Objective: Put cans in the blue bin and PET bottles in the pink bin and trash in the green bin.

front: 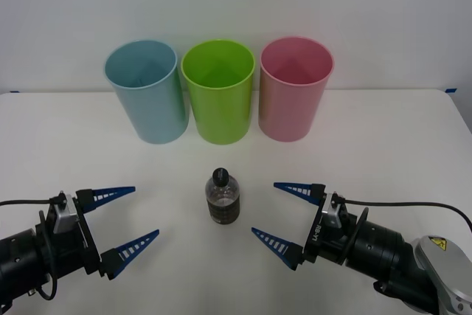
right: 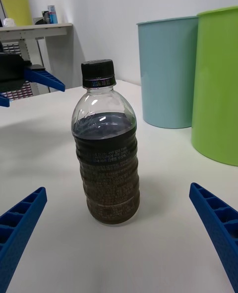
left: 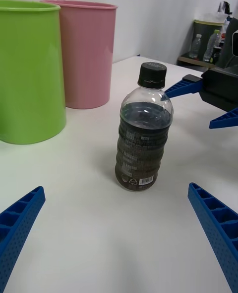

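- In the front view I count three bins in a row at the far side of the white bench [front: 383,145]: the blue bin [front: 147,94] on the left, the green bin [front: 219,94] in the middle, the pink bin [front: 293,90] on the right, all upright, each just beside the next.
- I see one PET bottle [front: 223,197], upright with its black cap on, nearer me than the bins and in front of the green one.
- My two pincers flank it: the left pincer [front: 122,223] and the right pincer [front: 287,215] both stand wide open, holding nothing, each apart from the bottle.
- In the right wrist view, the bottle [right: 105,144] stands between my two spread blue fingers [right: 218,223], untouched, with the blue bin [right: 166,72] and green bin [right: 218,84] beyond and the left pincer [right: 27,82] across the bench.
- In the left wrist view, the same bottle [left: 144,134] stands between the open fingers [left: 215,228]; the green bin [left: 27,72] and pink bin [left: 87,54] stand behind it, with the right pincer [left: 198,102] opposite.
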